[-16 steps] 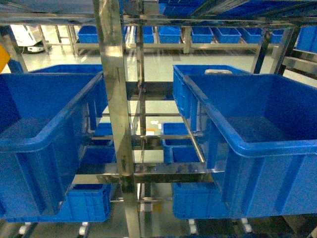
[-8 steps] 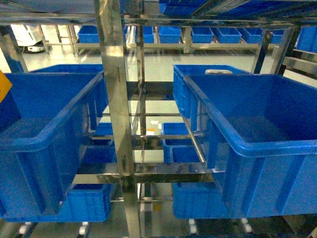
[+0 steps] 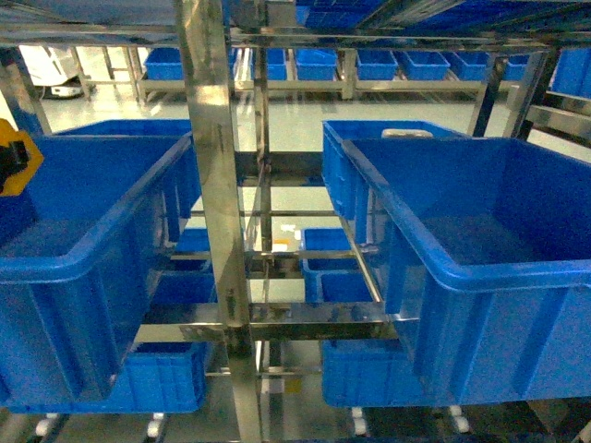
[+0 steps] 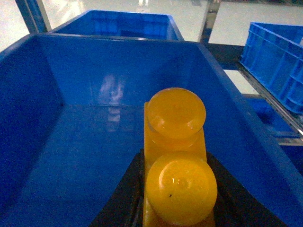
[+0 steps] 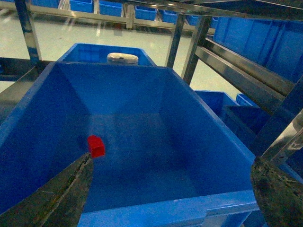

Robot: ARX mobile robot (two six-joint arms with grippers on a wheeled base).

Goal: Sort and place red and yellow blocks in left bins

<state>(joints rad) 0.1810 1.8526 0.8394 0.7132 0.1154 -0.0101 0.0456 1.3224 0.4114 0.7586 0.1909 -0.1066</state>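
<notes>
- Left gripper [image 4: 175,208] pinches a yellow block [image 4: 176,161] between its dark fingers [image 4: 120,198], held above the floor of the left bin [image 4: 71,156]; no other contents show in that bin.
- Right gripper [image 5: 170,198] is spread wide and holds nothing, above the right bin [image 5: 199,142], where a red block [image 5: 96,146] lies by the left wall.
- Head view: the yellow block [image 3: 17,157] and gripper now show further in from the left edge than half a second ago, over the left bin [image 3: 102,240]; right bin [image 3: 480,268] unchanged.
</notes>
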